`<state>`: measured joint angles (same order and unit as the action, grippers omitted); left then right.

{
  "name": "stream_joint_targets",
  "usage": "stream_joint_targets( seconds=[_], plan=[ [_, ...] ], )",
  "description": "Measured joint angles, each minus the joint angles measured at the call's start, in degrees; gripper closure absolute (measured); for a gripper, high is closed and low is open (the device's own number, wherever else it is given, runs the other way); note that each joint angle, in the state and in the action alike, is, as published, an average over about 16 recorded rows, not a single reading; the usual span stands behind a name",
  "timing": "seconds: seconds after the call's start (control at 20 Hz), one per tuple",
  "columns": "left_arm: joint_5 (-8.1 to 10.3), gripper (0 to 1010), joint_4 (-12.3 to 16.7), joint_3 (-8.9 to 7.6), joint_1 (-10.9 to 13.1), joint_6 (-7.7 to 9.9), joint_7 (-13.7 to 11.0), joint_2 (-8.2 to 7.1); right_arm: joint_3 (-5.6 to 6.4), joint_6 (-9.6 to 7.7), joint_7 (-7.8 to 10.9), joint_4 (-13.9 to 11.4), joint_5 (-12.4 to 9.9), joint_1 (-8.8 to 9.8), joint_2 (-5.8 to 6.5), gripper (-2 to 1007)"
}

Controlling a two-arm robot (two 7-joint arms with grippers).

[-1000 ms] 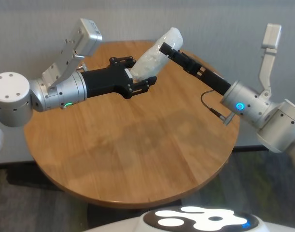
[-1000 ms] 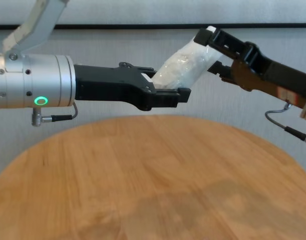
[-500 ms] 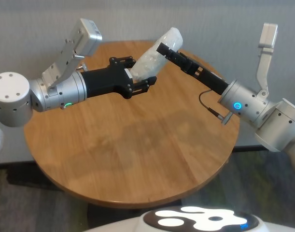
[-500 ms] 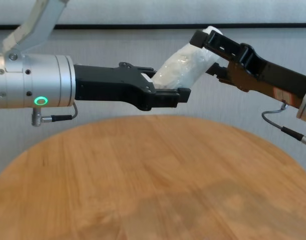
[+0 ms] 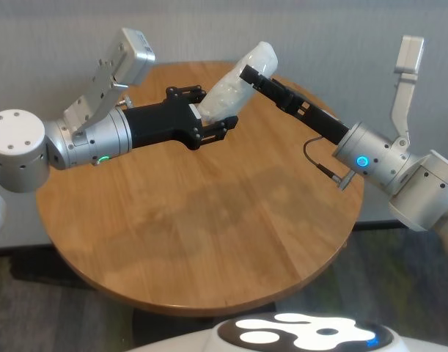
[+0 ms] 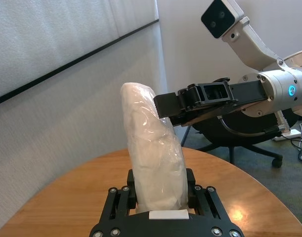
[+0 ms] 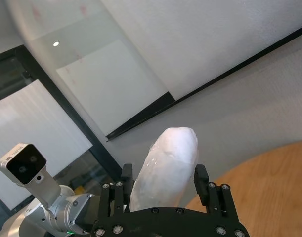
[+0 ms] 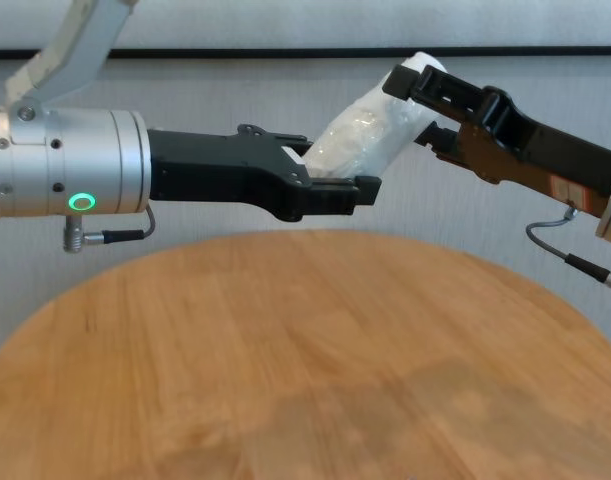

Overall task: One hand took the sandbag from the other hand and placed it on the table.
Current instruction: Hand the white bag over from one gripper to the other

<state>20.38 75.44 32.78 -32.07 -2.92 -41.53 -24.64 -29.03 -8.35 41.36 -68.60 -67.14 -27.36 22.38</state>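
Sandbag (image 5: 231,88): held up in the air over the far part of the tabletop (image 5: 209,242), tilted, its lower end clamped and its rounded upper end free.
Left pincer (image 5: 209,121): the one with the green light; it is shut on the sandbag's lower end and offers the bag out towards the other arm, probably so the upper end can be taken.
Right pincer (image 5: 251,73): the one with the blue light; its fingers straddle the upper part of the sandbag. Whether they press the plastic yet I cannot tell.
Why so high: I would say the swap happens clear of the wood so neither arm fouls the tabletop.
Left wrist view: shows the bag (image 6: 153,153) seated upright between the left fingers, with the right pincer (image 6: 183,104) coming in from the side, near the top.
Right wrist view: shows a finger (image 7: 201,180) either side of the bag (image 7: 168,165), which the head view hides.
Chest view: shows bare air between the bag (image 8: 370,135) and the wood beneath.
Stage: handover, I judge; placing not yet begun.
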Motion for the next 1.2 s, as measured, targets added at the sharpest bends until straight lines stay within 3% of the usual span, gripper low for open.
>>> stream_joint_targets(
  seconds=[0.65,1.2],
  plan=[
    [0.0,431,0.0,0.0,0.0,0.0,0.0,0.0,0.13,0.01,0.12,-0.1,-0.1,0.12,0.07,558],
    [0.0,431,0.0,0.01,0.0,0.0,0.0,0.0,0.18,0.01,0.15,-0.2,-0.1,0.17,0.11,646]
  ],
)
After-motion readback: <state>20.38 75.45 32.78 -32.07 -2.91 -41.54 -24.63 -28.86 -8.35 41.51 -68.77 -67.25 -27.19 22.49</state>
